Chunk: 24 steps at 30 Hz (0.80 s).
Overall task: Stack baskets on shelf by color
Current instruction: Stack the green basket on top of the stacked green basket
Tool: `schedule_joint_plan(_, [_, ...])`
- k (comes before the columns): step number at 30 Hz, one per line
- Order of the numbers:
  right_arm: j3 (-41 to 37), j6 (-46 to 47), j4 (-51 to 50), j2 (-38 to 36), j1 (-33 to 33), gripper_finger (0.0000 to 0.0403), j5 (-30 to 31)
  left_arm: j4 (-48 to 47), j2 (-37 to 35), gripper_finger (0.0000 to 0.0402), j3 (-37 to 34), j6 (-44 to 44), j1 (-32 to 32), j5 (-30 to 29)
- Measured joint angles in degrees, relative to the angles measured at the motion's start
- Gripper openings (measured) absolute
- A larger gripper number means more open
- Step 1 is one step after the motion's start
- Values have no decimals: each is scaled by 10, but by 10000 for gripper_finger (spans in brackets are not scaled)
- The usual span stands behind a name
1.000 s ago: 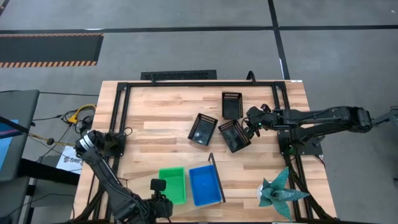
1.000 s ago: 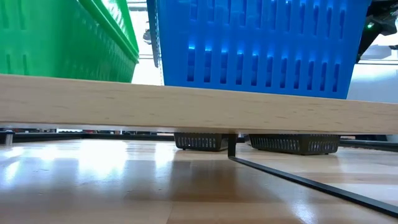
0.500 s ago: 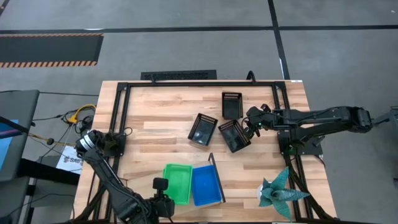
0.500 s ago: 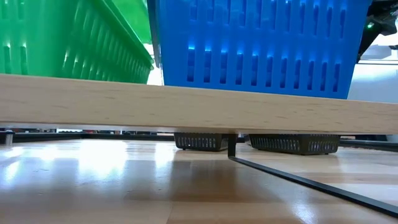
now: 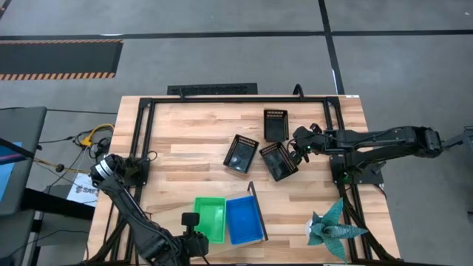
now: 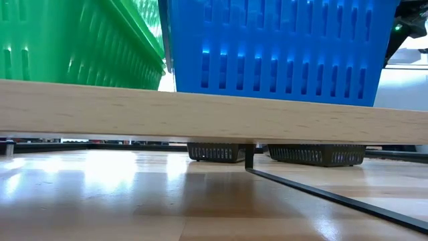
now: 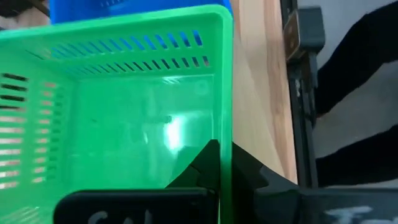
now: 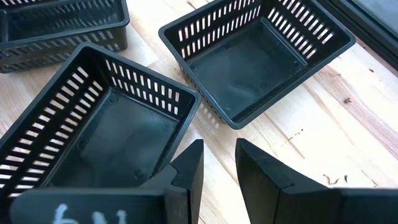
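Observation:
A green basket (image 5: 209,218) and a blue basket (image 5: 244,219) stand side by side on the light-wood shelf (image 6: 200,110) near the table's front edge. The shelf's thin black upright (image 5: 257,210) runs along the blue one's right side. My left gripper (image 7: 225,149) is shut on the green basket at its near left corner (image 5: 196,238). Three black baskets (image 5: 241,153), (image 5: 276,125), (image 5: 278,160) lie on the tabletop farther back. My right gripper (image 8: 219,152) hovers open beside the rightmost black basket (image 8: 112,137), with bare wood between its fingers. My left gripper has the green basket's wall that faces the table's near edge (image 7: 225,118), close to its left end. One finger (image 7: 208,162) is inside the basket and the other finger (image 7: 252,171) is outside. The fingers slant down from the near left. The basket's right side stays next to the blue one.
A teal potted plant (image 5: 332,225) sits at the table's near right corner. A black metal frame (image 5: 140,133) borders the tabletop. The right arm (image 5: 377,140) reaches in from the right edge. Bare wood lies left of the black baskets.
The green basket has slid toward the blue basket and turned a little, so the gap between the two has closed. My left gripper has stayed at the basket's near left corner. The right arm and the black baskets have kept still.

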Motion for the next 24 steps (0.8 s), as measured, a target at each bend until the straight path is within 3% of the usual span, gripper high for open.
schedule_joint_plan(12, [0, 0, 0, 0, 0, 118, 0, 13, 0, 8, -14, -18, 2, 9])
schedule_joint_plan(24, [0, 0, 0, 0, 0, 118, 0, 12, 0, 113, -13, -23, 24, 36])
